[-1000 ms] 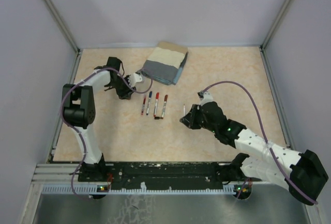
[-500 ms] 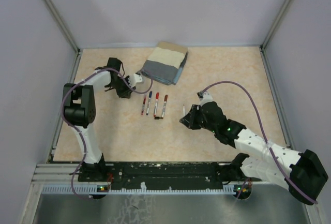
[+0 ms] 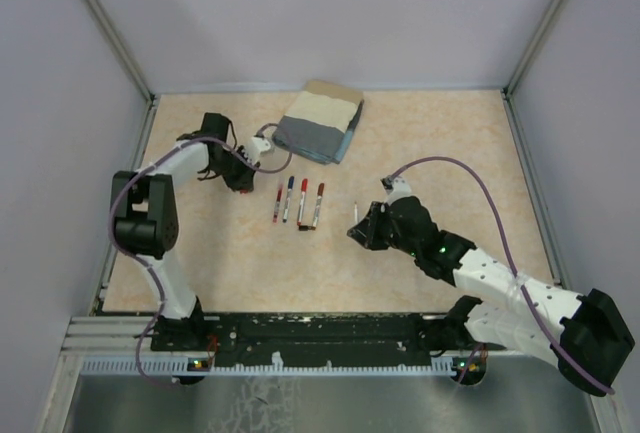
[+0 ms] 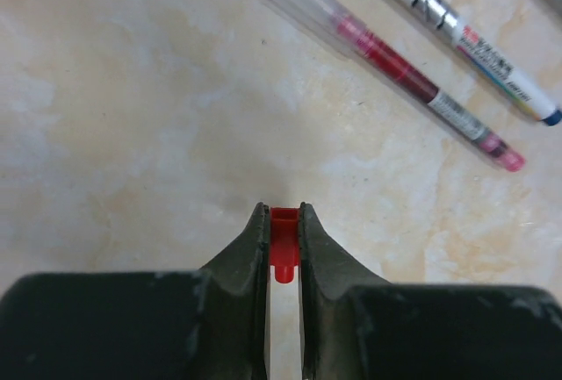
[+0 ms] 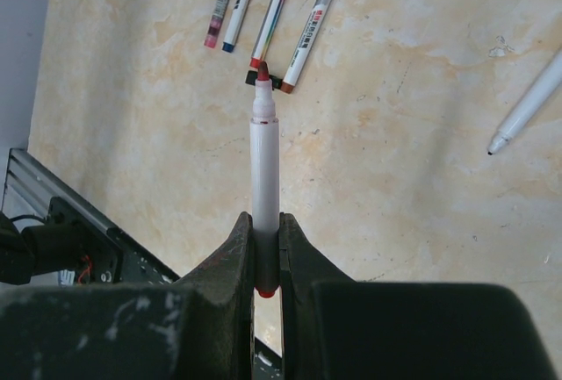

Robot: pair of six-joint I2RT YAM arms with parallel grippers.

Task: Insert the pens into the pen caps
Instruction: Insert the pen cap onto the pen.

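Now that the left gripper (image 4: pixel 282 215), just left of the row of pens (image 3: pixel 298 201), has pinched shut on a red cap (image 4: pixel 284 238), and the right gripper (image 5: pixel 265 222), right of that row, clamps an uncapped red pen (image 5: pixel 264 152), joining them seems next.

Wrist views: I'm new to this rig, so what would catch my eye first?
The left end effector pinches a tiny red cap between its fingers. The right end effector grips a white pen by its tail, red tip pointing away. Between the two arms, four pens lie in a row on the table.
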